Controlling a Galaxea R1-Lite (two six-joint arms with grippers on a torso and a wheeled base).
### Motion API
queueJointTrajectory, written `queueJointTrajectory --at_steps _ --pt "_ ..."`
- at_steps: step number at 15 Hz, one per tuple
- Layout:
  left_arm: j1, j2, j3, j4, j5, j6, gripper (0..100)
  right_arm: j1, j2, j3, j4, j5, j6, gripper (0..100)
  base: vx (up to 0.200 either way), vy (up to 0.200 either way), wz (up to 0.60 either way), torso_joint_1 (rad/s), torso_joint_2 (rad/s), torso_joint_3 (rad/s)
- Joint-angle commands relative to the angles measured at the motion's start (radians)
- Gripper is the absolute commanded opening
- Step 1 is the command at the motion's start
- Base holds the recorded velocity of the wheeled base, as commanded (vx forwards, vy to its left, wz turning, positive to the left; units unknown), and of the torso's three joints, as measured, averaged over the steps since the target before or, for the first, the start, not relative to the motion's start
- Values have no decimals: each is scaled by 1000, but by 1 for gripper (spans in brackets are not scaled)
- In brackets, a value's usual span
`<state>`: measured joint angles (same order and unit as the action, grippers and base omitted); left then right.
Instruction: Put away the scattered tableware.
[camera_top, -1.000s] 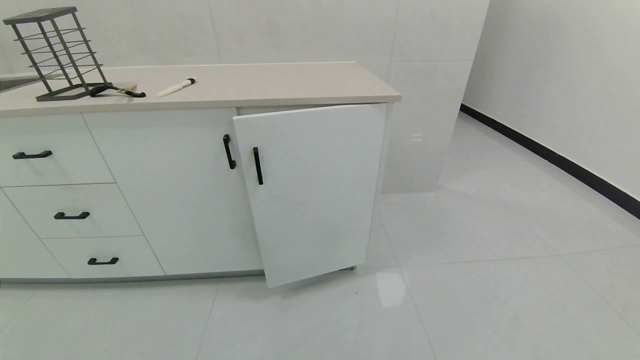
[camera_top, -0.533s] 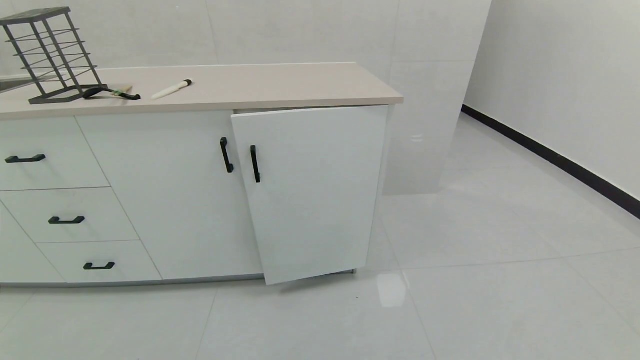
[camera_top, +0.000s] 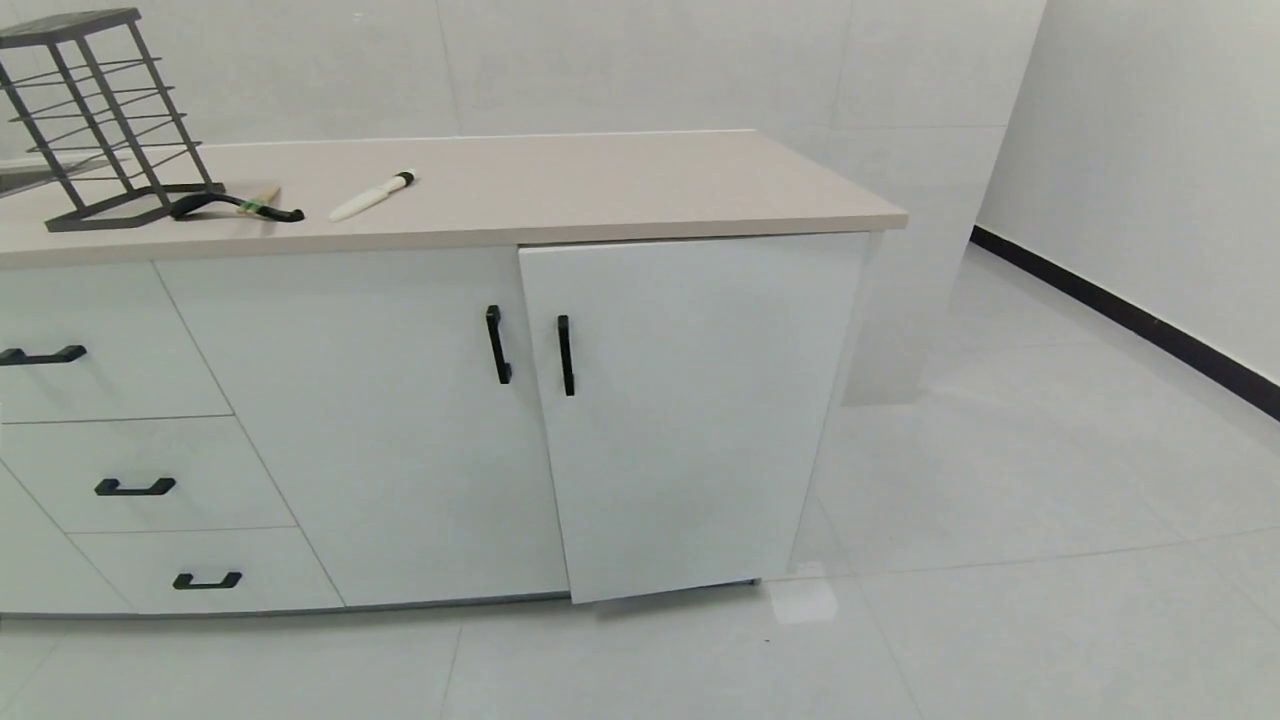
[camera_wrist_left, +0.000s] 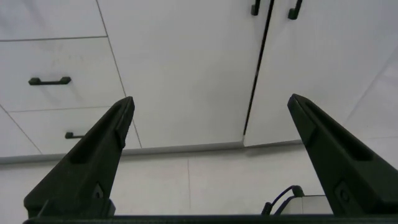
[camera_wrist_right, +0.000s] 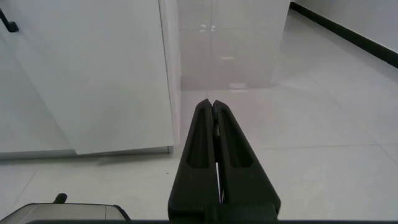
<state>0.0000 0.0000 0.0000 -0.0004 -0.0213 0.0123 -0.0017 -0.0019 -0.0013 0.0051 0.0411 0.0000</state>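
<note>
Left fingers (camera_wrist_left: 93, 162) spread wide, empty; right fingers (camera_wrist_right: 202, 143) pressed together, empty. Both sit low, probably tucked for driving. Knife (camera_top: 372, 195) and black-handled tool (camera_top: 235, 207) lie on the counter (camera_top: 600, 185), well above them.

On my feed the left gripper (camera_wrist_left: 211, 101) has two matte black fingers (camera_wrist_left: 93, 162), long wedges tapering to blunt tips, each with a small round recess near its base. The right gripper (camera_wrist_right: 213, 104) is the same black, with bevelled edges. A thin black cable (camera_wrist_left: 281, 196) loops by a pale grey housing (camera_wrist_left: 314, 205).

White knife (camera_top: 372, 196) and black-handled utensil (camera_top: 238, 207) lie flat on countertop (camera_top: 600, 185)
</note>
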Motion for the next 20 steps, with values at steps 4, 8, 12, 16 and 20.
queueJointTrajectory --at_steps 4,8,12,16,20 --pt "0 0 0 0 1 0 100 0 2 0 -1 0 0 0 0 200 600 2 4 1" --pt "0 0 0 -1 1 -2 100 0 3 0 -1 0 0 0 0 50 300 -1 1 0" --pt "0 0 0 0 1 -2 100 0 3 0 -1 0 0 0 0 200 0 6 6 -4" --pt "0 0 0 0 1 -2 100 0 2 0 -1 0 0 0 0 200 0 2 1 7" --pt "0 0 0 0 1 -2 100 0 3 0 -1 0 -2 0 0 200 0 2 4 1"
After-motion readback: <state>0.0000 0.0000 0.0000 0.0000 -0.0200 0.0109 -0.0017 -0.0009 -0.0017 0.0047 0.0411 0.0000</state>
